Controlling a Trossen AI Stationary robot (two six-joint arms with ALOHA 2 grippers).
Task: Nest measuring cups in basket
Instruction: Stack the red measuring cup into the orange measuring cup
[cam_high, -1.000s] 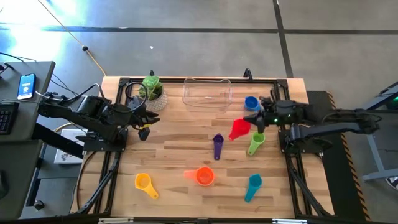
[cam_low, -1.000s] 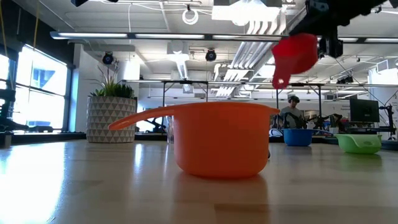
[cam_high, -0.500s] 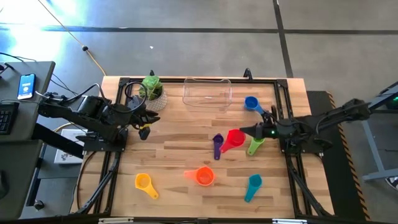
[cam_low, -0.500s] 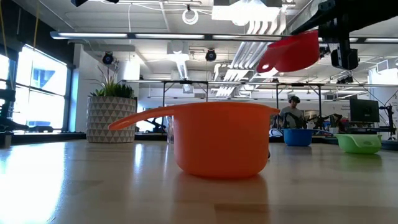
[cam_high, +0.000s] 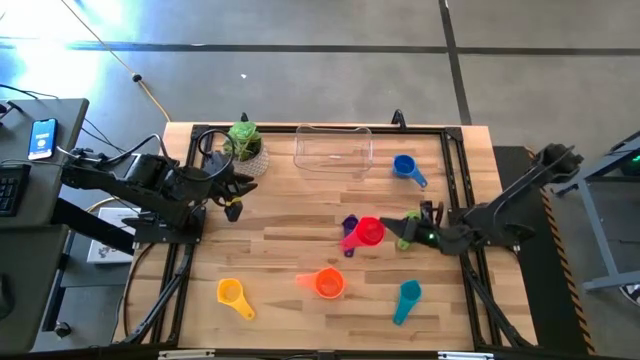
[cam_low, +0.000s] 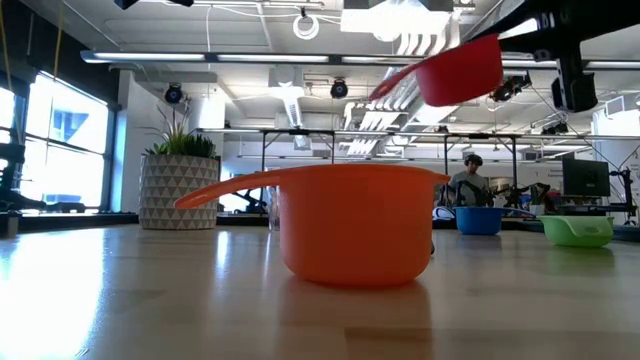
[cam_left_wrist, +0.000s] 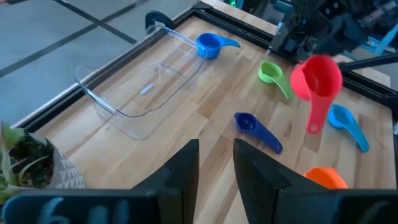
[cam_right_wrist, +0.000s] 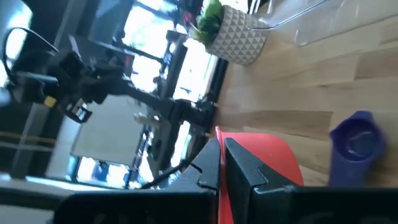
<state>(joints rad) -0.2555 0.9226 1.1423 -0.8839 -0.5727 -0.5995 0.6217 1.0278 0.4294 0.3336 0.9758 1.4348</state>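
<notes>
High view first: the basket (cam_high: 333, 150) sits empty at upper centre of the frame. Below it, the right gripper (cam_high: 396, 229), fingers clamped on the red cup (cam_high: 367, 231), has swung down from beside the blue cup (cam_high: 404, 166) to mid-frame, seemingly above the purple cup (cam_high: 349, 224); nesting looks imminent. The left gripper (cam_high: 240, 190), fingers apart, waits by the plant (cam_high: 244, 141).
</notes>
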